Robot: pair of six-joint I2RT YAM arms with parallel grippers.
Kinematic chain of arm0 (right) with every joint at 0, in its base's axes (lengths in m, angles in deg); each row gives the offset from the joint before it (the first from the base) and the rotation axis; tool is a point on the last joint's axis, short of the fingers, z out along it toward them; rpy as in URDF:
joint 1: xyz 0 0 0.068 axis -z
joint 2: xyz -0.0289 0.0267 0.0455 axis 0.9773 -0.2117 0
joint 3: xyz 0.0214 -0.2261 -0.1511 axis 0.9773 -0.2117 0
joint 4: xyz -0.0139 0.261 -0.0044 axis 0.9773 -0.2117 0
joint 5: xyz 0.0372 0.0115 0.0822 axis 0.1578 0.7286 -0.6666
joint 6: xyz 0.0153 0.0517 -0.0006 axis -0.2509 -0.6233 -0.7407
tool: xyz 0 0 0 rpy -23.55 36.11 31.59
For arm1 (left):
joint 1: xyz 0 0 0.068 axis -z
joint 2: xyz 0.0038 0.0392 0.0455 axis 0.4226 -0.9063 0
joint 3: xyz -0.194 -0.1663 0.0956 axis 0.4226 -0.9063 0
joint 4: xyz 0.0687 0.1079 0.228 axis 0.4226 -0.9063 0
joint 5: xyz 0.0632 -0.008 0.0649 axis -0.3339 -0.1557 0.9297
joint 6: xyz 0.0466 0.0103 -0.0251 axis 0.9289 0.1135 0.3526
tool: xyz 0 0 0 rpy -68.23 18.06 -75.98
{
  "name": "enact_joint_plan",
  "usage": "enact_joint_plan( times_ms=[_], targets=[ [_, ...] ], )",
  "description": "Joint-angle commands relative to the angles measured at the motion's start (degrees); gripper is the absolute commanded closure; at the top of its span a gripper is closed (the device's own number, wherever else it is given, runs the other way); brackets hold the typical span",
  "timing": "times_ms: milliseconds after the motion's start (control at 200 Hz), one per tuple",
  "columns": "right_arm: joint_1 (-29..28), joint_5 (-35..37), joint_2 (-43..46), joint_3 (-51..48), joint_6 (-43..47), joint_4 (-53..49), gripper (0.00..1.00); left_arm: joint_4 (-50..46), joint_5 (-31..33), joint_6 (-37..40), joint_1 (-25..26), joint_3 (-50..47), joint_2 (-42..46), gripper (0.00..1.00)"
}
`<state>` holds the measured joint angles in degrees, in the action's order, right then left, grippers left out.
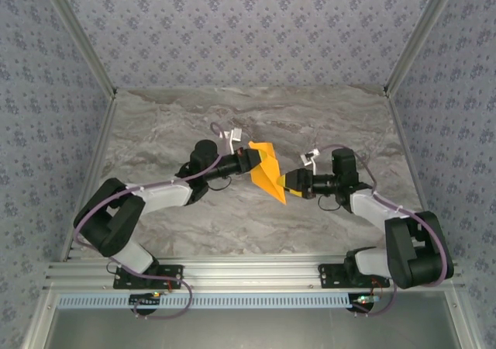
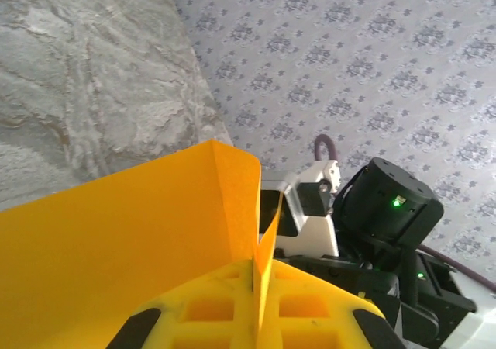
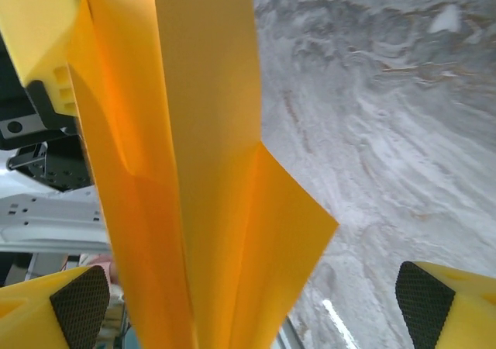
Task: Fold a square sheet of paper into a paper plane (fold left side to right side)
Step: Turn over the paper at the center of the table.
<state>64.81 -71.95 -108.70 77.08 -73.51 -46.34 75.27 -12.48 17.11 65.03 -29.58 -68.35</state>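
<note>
The paper is bright orange, the fingers yellow with black pads. The table is veined grey marble, the walls grey-blue with floral print.

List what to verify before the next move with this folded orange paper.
1. Left pincer shut on the folded bright-orange paper sheet: ok.
2. Right pincer open: ok.
3. Sheet hangs between the right pincer's black pads: ok.
4. Sheet touching either pad: cannot tell.
5. Sheet lifted off the grey marble table: ok.
</note>
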Motion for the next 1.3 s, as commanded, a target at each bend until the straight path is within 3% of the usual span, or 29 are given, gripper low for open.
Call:
enact_joint_plan(
  times_ms=[0, 90, 220, 480, 645, 759, 899, 1009, 1164, 1294],
  targets=[
    [-2.1, -2.2, 0.6, -0.1, -5.2, 6.8, 0.0, -1.3, -1.8, 0.7, 1.0, 2.3, 2.3, 1.0],
    [-3.8, -1.3, 0.6, 0.5, -7.5, 9.1, 0.04, -1.4, -1.9, 0.6, 1.3, 2.7, 2.6, 1.0],
    [-4.9, -0.7, 1.1, 1.2, -10.4, 11.9, 0.22, -1.2, -2.2, 0.3, 1.4, 2.7, 2.6, 1.0],
    [-5.2, 0.7, 3.9, 2.6, -6.6, 4.2, 0.62, -1.6, -2.1, 0.3, 1.4, 2.5, 2.5, 1.0],
    [-5.2, 2.6, 6.1, 4.1, -1.6, -4.4, 0.74, -4.1, -2.2, 1.5, 1.3, 2.6, 2.6, 1.0],
    [-5.2, 4.1, 6.7, 5.4, 3.1, -11.0, 0.79, -5.6, -1.9, 2.1, 1.1, 2.4, 3.2, 0.86],
    [-5.2, 7.4, 6.8, 7.7, 9.0, -20.4, 0.84, -10.9, -0.2, 4.7, 0.2, 1.9, 6.0, 0.52],
    [-5.6, 12.8, 6.8, 11.4, 16.0, -31.0, 0.88, -19.1, 3.1, 8.7, -0.6, 1.3, 10.6, 0.4],
    [-7.1, 27.9, 7.3, 18.4, 24.3, -46.7, 0.89, -38.1, 13.0, 17.3, -0.8, 2.0, 19.9, 0.31],
    [-14.2, 52.1, 6.1, 27.1, 28.5, -58.5, 0.89, -51.8, 23.6, 22.2, -0.7, 2.2, 28.1, 0.29]
  ],
)
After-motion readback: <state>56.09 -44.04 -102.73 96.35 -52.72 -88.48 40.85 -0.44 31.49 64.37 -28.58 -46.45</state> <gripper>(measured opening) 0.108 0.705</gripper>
